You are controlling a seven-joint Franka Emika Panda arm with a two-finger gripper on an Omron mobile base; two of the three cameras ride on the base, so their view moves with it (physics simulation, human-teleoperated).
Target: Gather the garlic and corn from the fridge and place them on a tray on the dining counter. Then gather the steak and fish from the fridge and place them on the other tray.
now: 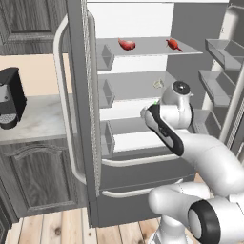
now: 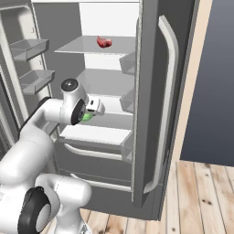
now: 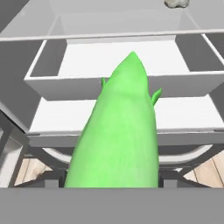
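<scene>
The fridge (image 1: pixel 76 95) (image 2: pixel 148 91) stands with both doors open. My gripper (image 2: pixel 91 114) (image 3: pixel 112 175) is shut on the corn (image 3: pixel 118 131), a smooth green oblong whose tip points at the lower shelves. A sliver of the corn (image 2: pixel 87 117) (image 1: pixel 156 102) peeks from under the hand, in front of the middle shelves. The garlic (image 1: pixel 158 84) (image 3: pixel 176 3) lies on the shelf above. The steak (image 1: pixel 127 44) (image 2: pixel 104 42) and the slim red fish (image 1: pixel 174 45) rest on the top shelf. The trays and the dining counter are out of view.
Door bins (image 1: pixel 224 47) (image 2: pixel 27 48) jut out beside the arm. The right door's long handle (image 2: pixel 167 105) stands close on the right. A black coffee machine (image 1: pixel 9 97) sits on the wall counter (image 1: pixel 38 119) left of the fridge. Wooden floor lies below.
</scene>
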